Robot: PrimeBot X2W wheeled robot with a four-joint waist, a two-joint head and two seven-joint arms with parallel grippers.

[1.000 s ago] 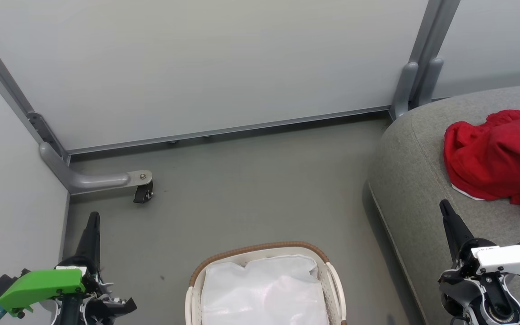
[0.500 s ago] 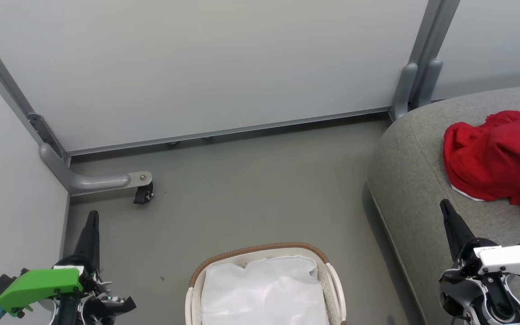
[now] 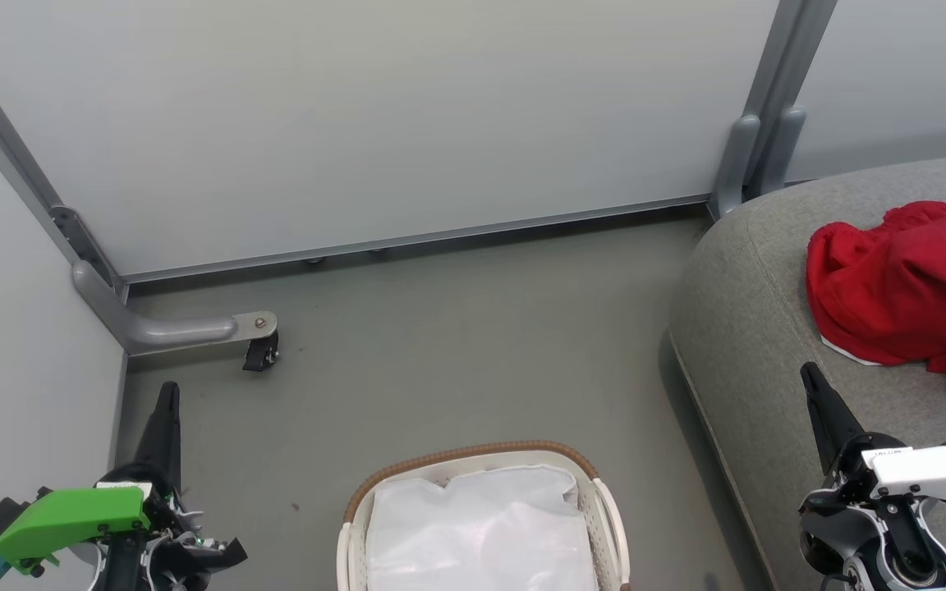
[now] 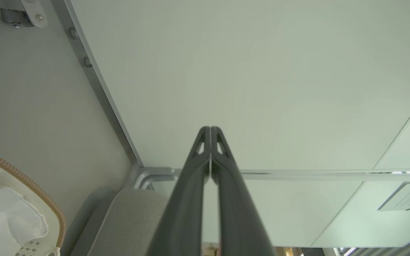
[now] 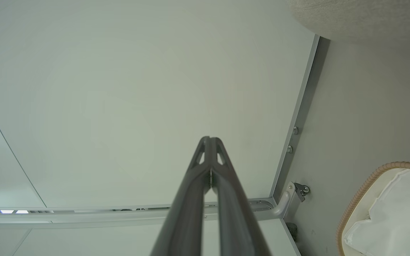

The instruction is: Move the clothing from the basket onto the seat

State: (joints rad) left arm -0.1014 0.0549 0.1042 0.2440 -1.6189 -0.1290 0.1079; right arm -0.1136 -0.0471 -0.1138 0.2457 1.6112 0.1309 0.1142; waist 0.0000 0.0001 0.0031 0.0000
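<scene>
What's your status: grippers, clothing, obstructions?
Left gripper shut, right gripper shut, both empty. Red white-trimmed sports clothing lies on large grey fabric seat. Oval white perforated plastic basket holds plain white liner sheet. No obstruction seen.

Before me the grey floor [image 3: 456, 345] bore the basket [image 3: 473, 450] and the seat [image 3: 744, 328]; on the seat lay the red clothing [image 3: 884, 287].

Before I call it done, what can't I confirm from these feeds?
1. Head view: the clothing on the seat runs off the right edge; whether both garments are there is unclear.
2. Head view: the basket is cut by the bottom edge, and the white liner covers its inside; anything beneath is hidden.
</scene>
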